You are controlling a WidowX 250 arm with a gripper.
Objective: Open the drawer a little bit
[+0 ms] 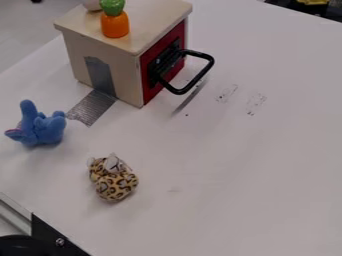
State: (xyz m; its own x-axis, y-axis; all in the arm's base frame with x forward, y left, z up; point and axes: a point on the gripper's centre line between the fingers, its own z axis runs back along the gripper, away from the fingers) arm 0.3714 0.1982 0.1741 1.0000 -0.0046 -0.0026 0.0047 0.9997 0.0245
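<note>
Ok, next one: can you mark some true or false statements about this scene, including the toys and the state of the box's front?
1. The blue plush toy is farther left in the view than the leopard-print plush. True.
2. The leopard-print plush leans against the wooden box. False: it rests on the table, apart from the wooden box.
3. An orange and green toy stands on the box's top. True.
4. The red front swings wide open. False: the red front looks flush with the box.
5. Silver tape runs from the box's side onto the table. True.
</note>
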